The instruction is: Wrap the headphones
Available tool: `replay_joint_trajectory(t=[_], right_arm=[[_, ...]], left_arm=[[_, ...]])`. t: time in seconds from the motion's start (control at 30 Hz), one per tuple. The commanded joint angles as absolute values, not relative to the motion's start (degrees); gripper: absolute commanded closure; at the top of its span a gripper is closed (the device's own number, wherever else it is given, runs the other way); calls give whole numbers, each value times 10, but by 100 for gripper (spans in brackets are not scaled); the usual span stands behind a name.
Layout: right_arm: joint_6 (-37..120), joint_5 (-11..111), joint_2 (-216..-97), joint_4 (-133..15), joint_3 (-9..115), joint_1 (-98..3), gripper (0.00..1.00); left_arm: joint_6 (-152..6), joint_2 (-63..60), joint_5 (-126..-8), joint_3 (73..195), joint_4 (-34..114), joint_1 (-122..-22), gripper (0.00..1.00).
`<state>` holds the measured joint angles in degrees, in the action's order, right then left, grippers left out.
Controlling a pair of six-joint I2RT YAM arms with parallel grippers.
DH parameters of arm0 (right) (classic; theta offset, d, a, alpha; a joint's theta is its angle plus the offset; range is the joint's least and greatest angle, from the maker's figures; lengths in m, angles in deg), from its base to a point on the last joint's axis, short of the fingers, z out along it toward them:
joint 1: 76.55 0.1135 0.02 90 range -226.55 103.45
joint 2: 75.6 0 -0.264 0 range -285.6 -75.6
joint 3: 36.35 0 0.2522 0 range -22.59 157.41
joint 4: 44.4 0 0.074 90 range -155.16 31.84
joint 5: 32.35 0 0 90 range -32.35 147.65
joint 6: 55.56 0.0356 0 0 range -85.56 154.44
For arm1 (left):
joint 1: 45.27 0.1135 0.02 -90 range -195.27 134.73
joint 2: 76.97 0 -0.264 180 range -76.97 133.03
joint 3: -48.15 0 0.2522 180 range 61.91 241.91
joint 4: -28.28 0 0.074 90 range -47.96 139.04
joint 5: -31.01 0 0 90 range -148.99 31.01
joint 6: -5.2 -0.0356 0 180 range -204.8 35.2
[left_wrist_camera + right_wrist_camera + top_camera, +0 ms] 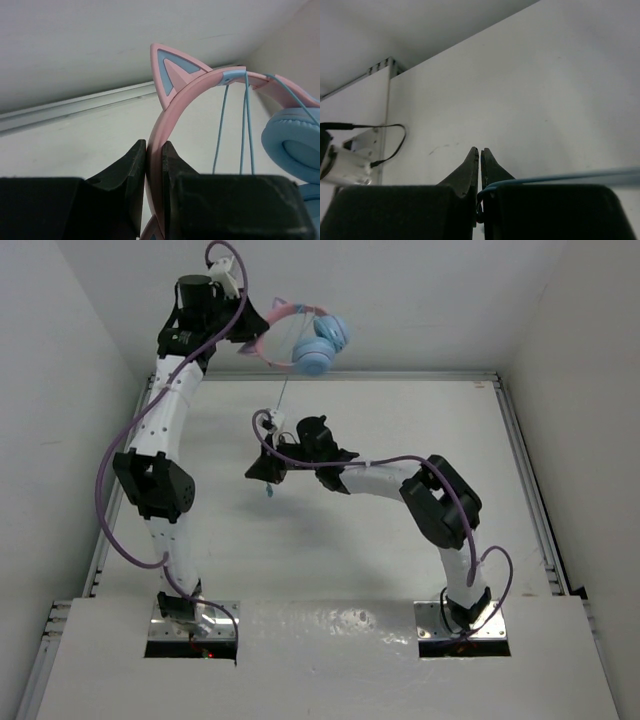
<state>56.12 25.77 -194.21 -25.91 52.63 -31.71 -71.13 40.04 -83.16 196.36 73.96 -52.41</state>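
The headphones [318,345] hang in the air near the back wall, with light blue ear cups and a pink cat-ear headband. My left gripper [252,332] is shut on the headband [172,107], which passes between its fingers. The thin light blue cord [281,400] runs down from the headphones to my right gripper [268,472]. The cord is looped over the headband in several strands [245,130] beside an ear cup [292,145]. My right gripper [480,155] is shut on the cord [560,178], which trails off to the right. The cord's end dangles just below the gripper [270,491].
White walls enclose the white table [400,540] at the back and sides. A metal rail [525,490] runs along the right edge. A thin black wire [390,145] and a white fitting [345,165] show at left in the right wrist view.
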Motion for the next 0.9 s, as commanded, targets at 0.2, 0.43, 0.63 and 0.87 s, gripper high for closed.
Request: replay_joint_trajectory(t=[0.2, 0.43, 0.63, 0.87], right_arm=[[559, 132, -1908, -382, 664, -290, 100], [583, 95, -1880, -374, 730, -292, 100], [590, 85, -1866, -432, 802, -348, 100], [519, 109, -1860, -586, 829, -420, 100]], left_arm=[[-804, 383, -710, 1815, 689, -536, 100], [-893, 369, -652, 1720, 660, -551, 100], [-956, 363, -621, 1669, 646, -558, 100], [-992, 361, -657, 1663, 652, -559, 100]])
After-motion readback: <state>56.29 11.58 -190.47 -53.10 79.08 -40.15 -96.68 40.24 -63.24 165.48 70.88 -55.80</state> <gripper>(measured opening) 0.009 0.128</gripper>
